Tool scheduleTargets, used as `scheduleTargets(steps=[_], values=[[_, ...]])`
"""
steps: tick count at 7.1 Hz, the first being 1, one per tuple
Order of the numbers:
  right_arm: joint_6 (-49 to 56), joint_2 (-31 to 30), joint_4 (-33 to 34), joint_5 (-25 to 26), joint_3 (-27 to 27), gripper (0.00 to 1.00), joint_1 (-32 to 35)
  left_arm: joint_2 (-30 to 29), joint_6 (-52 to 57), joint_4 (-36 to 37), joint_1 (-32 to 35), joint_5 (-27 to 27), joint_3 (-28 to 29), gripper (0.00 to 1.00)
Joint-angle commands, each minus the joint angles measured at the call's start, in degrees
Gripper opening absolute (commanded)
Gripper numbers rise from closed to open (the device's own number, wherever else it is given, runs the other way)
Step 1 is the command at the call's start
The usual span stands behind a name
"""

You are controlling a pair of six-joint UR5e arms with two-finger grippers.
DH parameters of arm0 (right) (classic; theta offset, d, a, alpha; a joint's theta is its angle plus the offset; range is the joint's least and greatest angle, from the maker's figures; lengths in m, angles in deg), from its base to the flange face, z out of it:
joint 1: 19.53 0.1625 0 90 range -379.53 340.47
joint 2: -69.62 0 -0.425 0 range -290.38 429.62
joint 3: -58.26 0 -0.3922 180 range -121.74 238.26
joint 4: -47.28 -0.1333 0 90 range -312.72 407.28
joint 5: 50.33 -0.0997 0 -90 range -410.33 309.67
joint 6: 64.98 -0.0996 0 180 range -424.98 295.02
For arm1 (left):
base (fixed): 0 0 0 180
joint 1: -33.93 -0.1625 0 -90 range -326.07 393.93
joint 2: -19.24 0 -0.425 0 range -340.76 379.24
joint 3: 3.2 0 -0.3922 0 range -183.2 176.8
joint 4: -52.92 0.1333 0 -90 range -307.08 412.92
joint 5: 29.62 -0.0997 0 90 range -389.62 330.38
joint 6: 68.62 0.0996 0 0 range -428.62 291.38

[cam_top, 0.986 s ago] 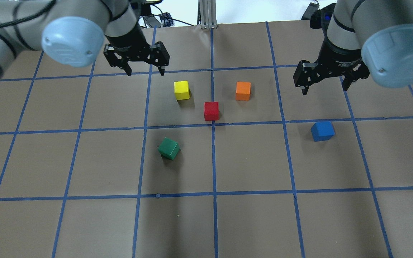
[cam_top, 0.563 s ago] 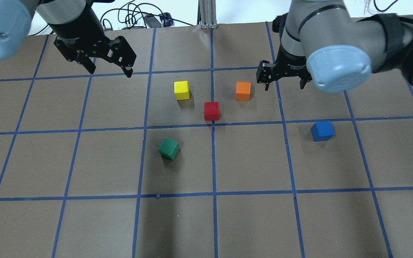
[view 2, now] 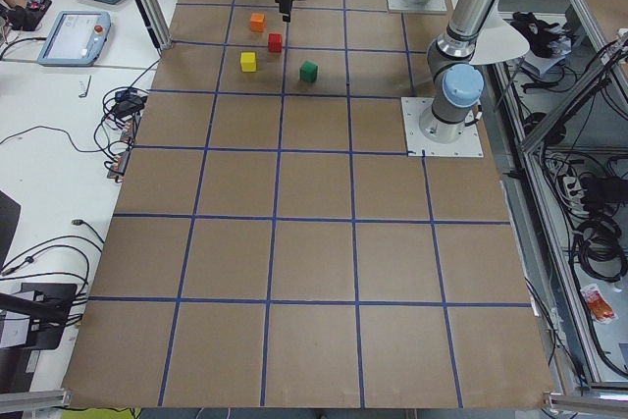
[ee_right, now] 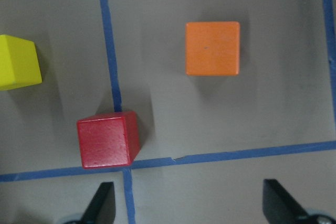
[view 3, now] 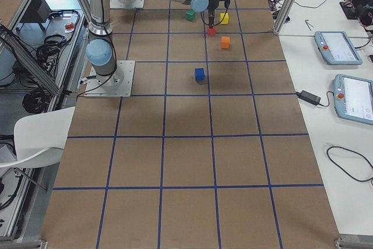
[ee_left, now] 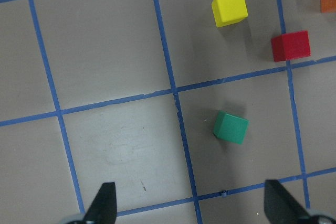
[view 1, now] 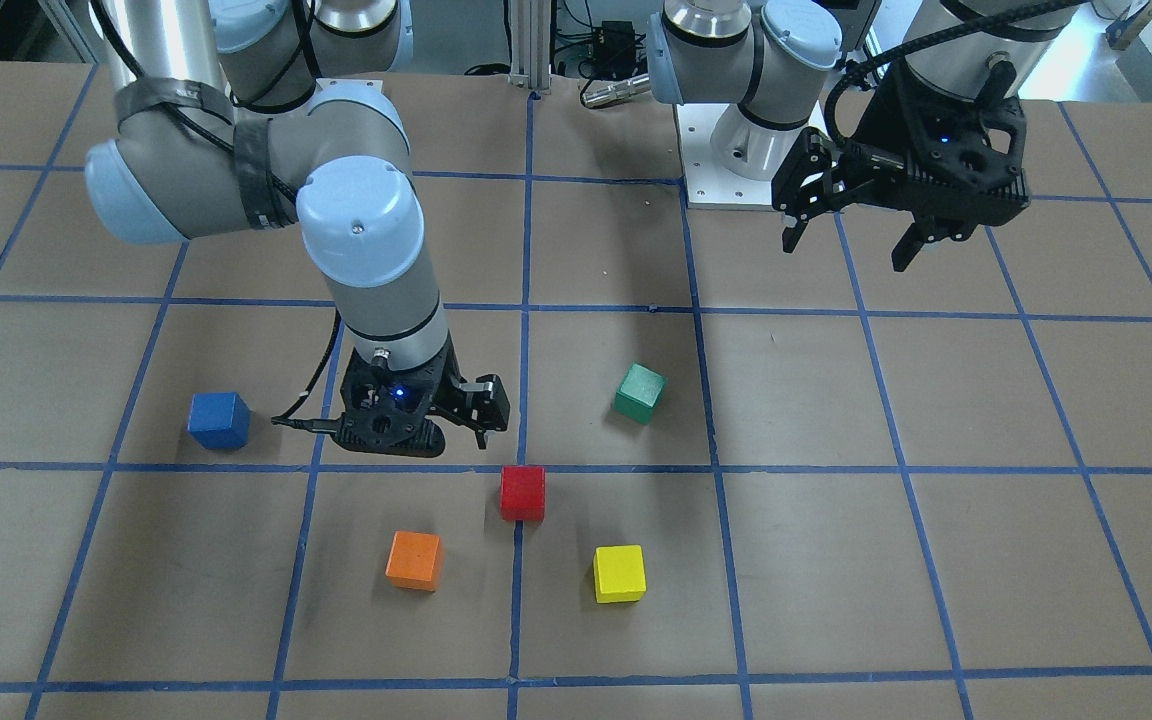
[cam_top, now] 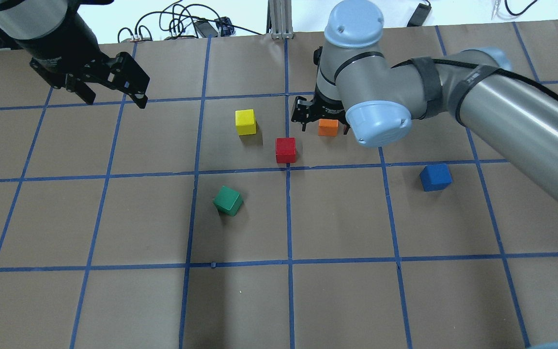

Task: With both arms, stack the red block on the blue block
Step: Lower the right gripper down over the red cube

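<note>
Nearest in, the green block (cam_top: pixel 228 200) sits alone. The blue block (cam_top: pixel 435 177) is off right, bare table (cam_top: pixel 337 300) on every side. The red block (cam_top: pixel 286 150) hugs a tape crossing (cam_top: pixel 288 168), edges clear of the orange block (view 1: pixel 413 560). The right gripper (ee_right: pixel 191 205) hovers by both, fingers spread, empty. Far left, the left gripper (cam_top: pixel 114 101) hangs spread and empty too.

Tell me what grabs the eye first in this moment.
The big right arm stretches over the middle of the table, its open right gripper hovering near the red block and orange block. The blue block sits alone toward the robot's right, untouched. The left gripper hangs open, high, at the far left.
</note>
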Motion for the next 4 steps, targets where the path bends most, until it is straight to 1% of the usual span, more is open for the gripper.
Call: scheduleTargets(steps=[1,3,4], values=[[-2.45,4.45,2.77,-0.18,-2.31,1.0,2.34,-0.6,-6.08,-1.51,1.26,-4.0,0.09,1.0],[-2.02,8.4,3.03,-0.09,-5.31,1.0,4.97,-0.51,-6.37,-0.9,1.89,-3.84,0.08,1.0],[-1.67,9.55,3.12,-0.09,-5.49,1.0,5.16,-0.08,-6.11,-0.89,1.98,-3.84,0.08,1.0]])
